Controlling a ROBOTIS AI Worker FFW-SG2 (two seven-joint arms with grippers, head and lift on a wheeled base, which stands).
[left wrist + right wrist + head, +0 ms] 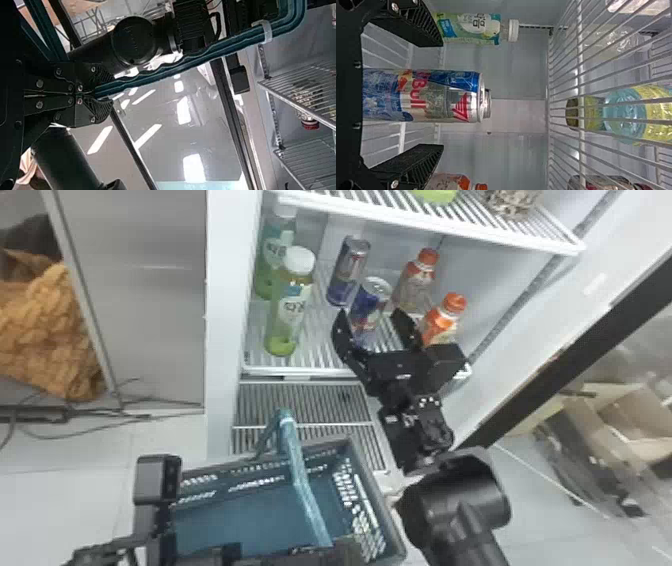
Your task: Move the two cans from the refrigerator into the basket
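Note:
In the head view my right gripper (pixel 376 332) is inside the refrigerator, open around the front can (pixel 370 305). The right wrist view shows that can (pixel 421 95) upright between the spread fingers of my right gripper (pixel 440 95), with a gap on either side. The second can (pixel 348 270) stands behind it on the same shelf. Below the refrigerator's front is the basket (pixel 395 535), with no can visible inside. My left gripper (pixel 320 551) is at the basket's near side in the head view; in the left wrist view my left gripper (pixel 104 97) is shut on the teal handle (pixel 158 74).
Green bottles (pixel 290 305) stand left of the cans, and orange-capped bottles (pixel 442 321) stand to their right, close to the right gripper. An upper wire shelf (pixel 400 225) spans above. The refrigerator's left wall edge (pixel 225 315) is beside the green bottles.

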